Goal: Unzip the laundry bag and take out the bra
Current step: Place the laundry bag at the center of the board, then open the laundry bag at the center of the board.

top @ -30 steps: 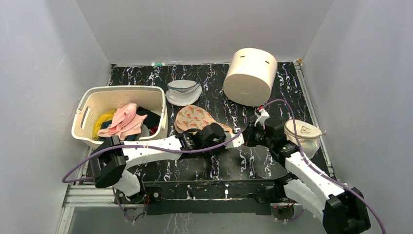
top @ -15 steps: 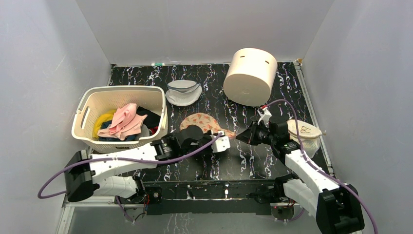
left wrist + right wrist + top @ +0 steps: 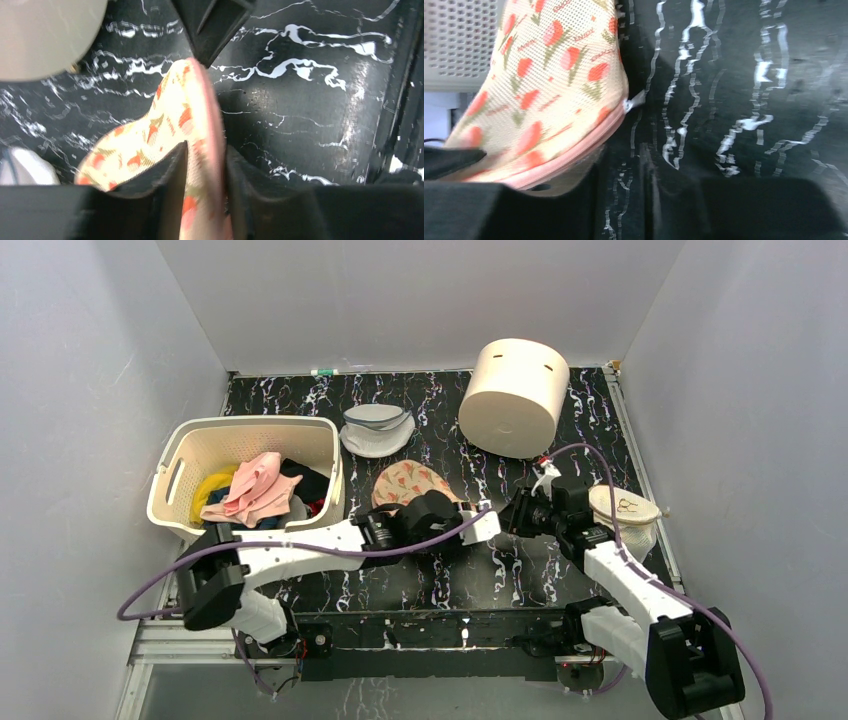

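From above, two robot arms reach over one black table with white streaks. One flowered laundry bag lies near the middle, just beside one cream basket with a pile of clothes in it. The left gripper sits over the right end of the bag. The right gripper is just beside it, and the two almost meet. At the back lie one round grey-white mesh bag and one big cream drum. One round cream mesh pouch sits at the right edge.

In the left wrist view, the left gripper is opening around the pink edge of the laundry bag. Its two dark fingers stand apart on both sides of that edge. The bag stands up on its side here. The dark tip of the other arm pokes in from the top.

In the right wrist view, the laundry bag fills the left side. Its pink zipper edge is closed along the part that shows. One small silver zipper pull sticks out at its tip. The right gripper is spread apart with only table between its blurry fingers. The basket wall shows in the top left corner.
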{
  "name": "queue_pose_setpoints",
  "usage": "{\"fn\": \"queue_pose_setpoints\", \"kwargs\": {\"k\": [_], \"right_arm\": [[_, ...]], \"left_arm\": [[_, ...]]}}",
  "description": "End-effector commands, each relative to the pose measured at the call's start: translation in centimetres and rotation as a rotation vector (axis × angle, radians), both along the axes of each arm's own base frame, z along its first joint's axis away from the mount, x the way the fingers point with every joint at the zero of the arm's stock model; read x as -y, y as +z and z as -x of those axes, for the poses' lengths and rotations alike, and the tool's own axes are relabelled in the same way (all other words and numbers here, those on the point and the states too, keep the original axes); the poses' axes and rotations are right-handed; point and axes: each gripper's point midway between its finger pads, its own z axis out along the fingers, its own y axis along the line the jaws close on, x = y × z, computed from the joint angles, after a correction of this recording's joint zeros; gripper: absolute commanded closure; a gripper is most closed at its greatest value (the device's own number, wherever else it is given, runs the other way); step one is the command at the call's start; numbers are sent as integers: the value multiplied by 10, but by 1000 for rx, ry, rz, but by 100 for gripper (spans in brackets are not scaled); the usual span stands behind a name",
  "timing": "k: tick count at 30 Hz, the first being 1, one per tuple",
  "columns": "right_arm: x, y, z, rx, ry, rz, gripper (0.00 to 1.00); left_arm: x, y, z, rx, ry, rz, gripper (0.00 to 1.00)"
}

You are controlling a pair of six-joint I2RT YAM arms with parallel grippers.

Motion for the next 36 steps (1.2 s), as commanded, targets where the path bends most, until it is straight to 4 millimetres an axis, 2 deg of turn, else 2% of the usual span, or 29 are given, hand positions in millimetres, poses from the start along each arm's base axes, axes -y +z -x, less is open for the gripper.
{"fn": "queue_pose_setpoints", "kwargs": {"k": [1,3,6,7,8,10,12,18,21,23,24,26,29,30,36], "right_arm": [[28,29,-28,105,-162,105,66],[34,38,-29,129,-197,120,58],[37,49,-28,165,-208,124,48],[36,52,-27,174,-198,120,47],[34,53,-26,179,-185,116,46],[26,55,-22,190,-124,99,45],[18,55,-19,196,-71,80,44],[-10,67,-15,251,38,67,30],[-37,66,-8,254,105,142,27],[-63,63,4,263,165,201,27],[-68,61,3,265,164,231,26],[-90,54,14,274,210,284,26],[-110,51,16,303,205,400,26],[-122,51,24,323,229,444,26],[-149,36,32,412,244,790,25]], "left_arm": [[1,-1,-16,2,96,-54,56],[2,4,-12,-5,79,-23,44],[3,25,-6,6,59,78,31],[2,40,-5,22,57,133,26],[1,49,-4,36,60,173,17],[-4,65,-6,68,80,237,8],[-12,78,-13,107,120,285,2],[-48,122,-46,211,318,435,2],[-78,142,-67,263,462,512,2],[-105,153,-83,310,597,551,1],[-118,158,-89,334,651,568,2],[-144,165,-98,392,762,591,2],[-181,173,-108,455,918,632,2],[-192,175,-111,465,962,646,2],[-248,185,-118,532,1161,692,2]]}}
